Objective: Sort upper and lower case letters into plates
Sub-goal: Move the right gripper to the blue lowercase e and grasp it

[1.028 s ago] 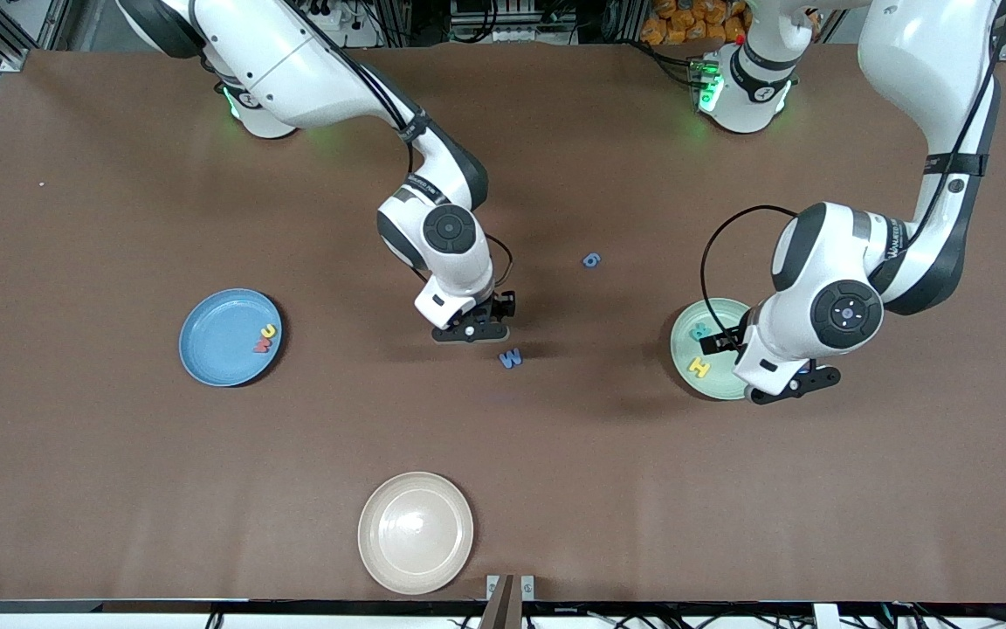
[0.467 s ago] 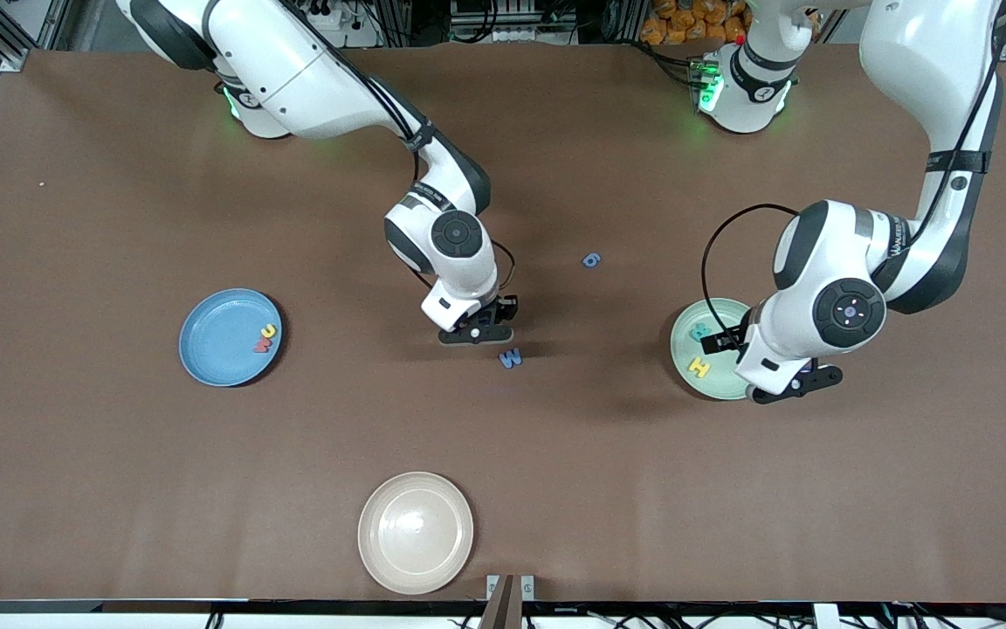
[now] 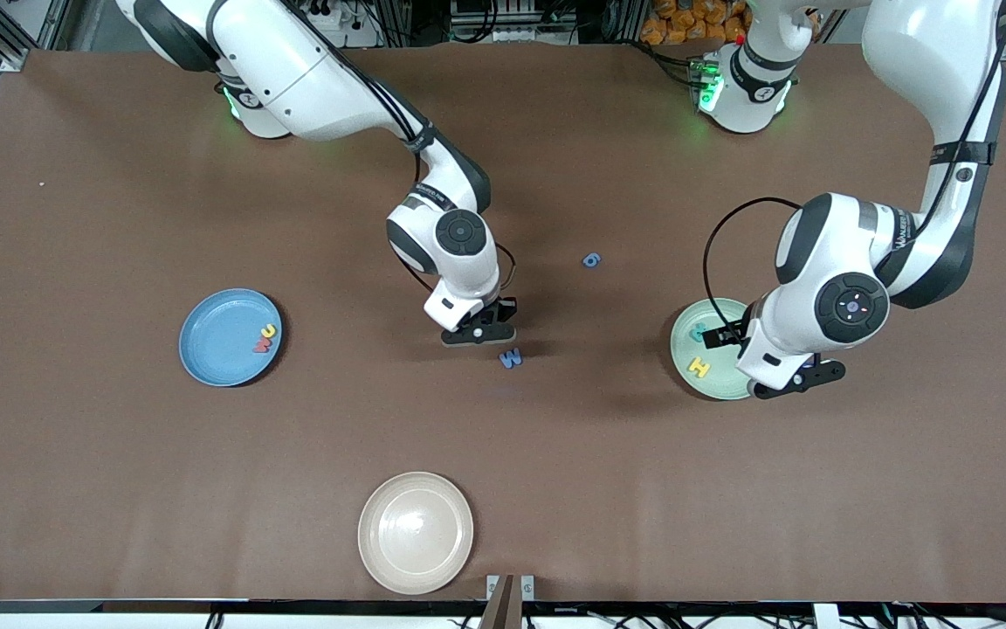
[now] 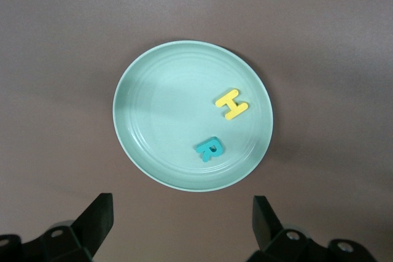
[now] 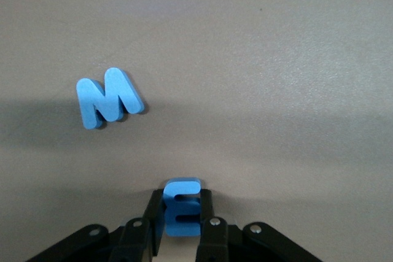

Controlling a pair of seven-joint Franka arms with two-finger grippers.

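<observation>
Halfway-ish through the letter sort, here's where I'm at. My right tool is down at the table mid-way between the two sorting plates, and its fingers have pinched tight onto a small blue letter — looks like a lowercase m turned on its side, so it reads a bit like an E from the wrist cam. Still at table level by the look of it, not lifted yet I think.

Just beside that tool, a touch nearer the front camera, sits the blue W, untouched. Another blue one, the g, lies farther from the front camera than the W, a bit toward the left arm's end.

Blue plate at the right arm's end has two letters already: a yellow one and a red one, touching each other near the rim. Pale green plate at the left arm's end has the yellow H and teal R, close together but apart.

My left tool hovers over the green plate's rim, spread wide, holding nothing, just waiting.

So four sorted, one in hand, two visible on the table. There's also a cream plate nearest the front camera with nothing in it, not part of the sort
</observation>
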